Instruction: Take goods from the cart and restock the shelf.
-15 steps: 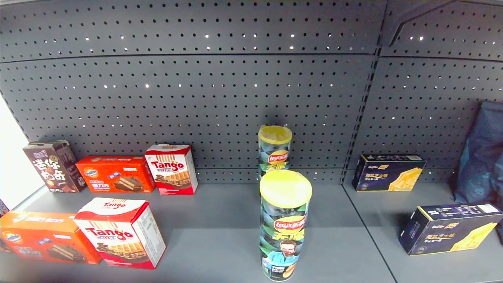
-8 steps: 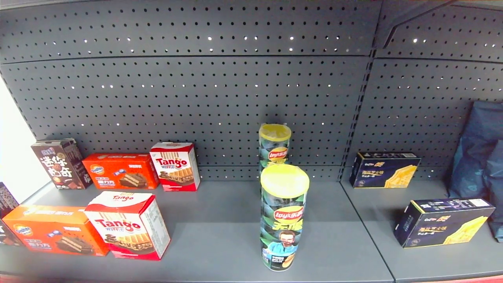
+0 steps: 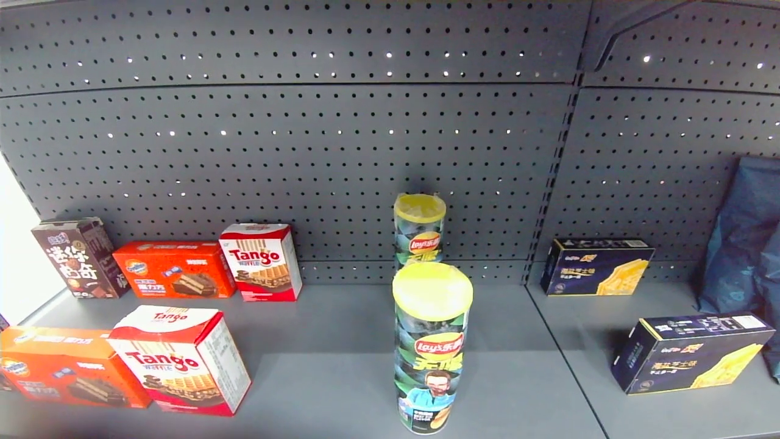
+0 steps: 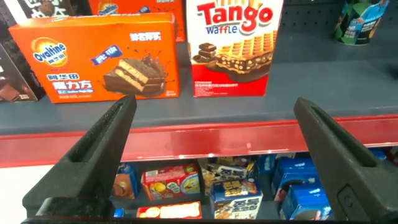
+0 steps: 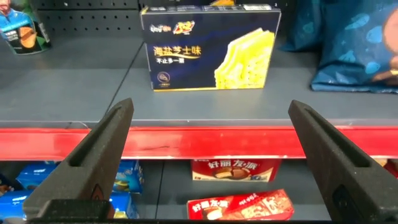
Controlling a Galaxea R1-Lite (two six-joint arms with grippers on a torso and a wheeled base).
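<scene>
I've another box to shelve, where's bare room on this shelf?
Bare shelf lies between the front waffle box and the front chip can, and between that can and the front navy box. The left end is crowded.

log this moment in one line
left jaws: open, empty, facing red-white box | right jaws: open, empty, facing blue box | front can: upright on shelf
</scene>
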